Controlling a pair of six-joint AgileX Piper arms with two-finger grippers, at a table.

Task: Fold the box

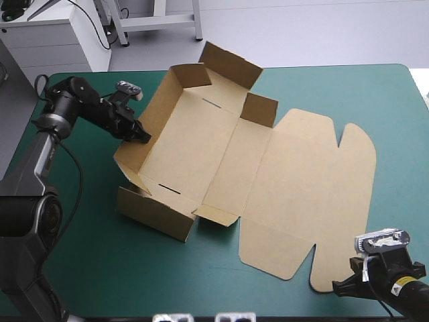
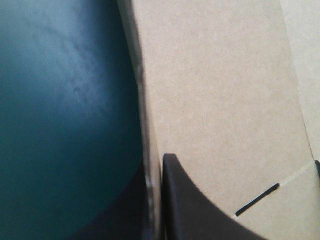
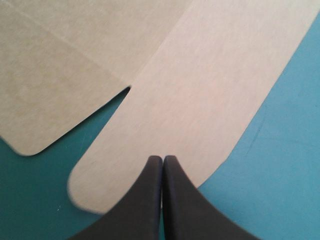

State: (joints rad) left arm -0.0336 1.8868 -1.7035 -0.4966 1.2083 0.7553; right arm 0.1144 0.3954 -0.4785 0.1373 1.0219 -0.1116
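Only the high view takes in the whole brown box [image 1: 268, 168]. It lies about mid-table, its left half a tray with walls raised, its lid [image 1: 315, 181] flat on the teal-green cover [image 1: 87, 268] toward the right edge. In that view the left gripper [image 1: 142, 134] sits at the top of the tray's left wall [image 1: 134, 151]. The right gripper [image 1: 338, 286] is near the table's near right corner, at the tip of the lid's near flap [image 1: 325, 275].

The left wrist view alone shows the grip. The wall's top edge runs up between the fingers, with one black finger [image 2: 200, 215] against the board's inner face and the other a dark shape on the outer side. The gripper is clamped almost closed on the wall. A short dark slit [image 2: 257, 200] is cut in the board beside the inner finger.

The right wrist view shows its two fingers pressed together in one point over the rounded flap, gripping nothing. Whether the tips touch the board cannot be told. A narrow notch [image 3: 127, 91] parts this flap from the neighbouring panel.

Beyond the table's far edge stand a white cabinet [image 1: 53, 37] and pale floor [image 1: 322, 30].
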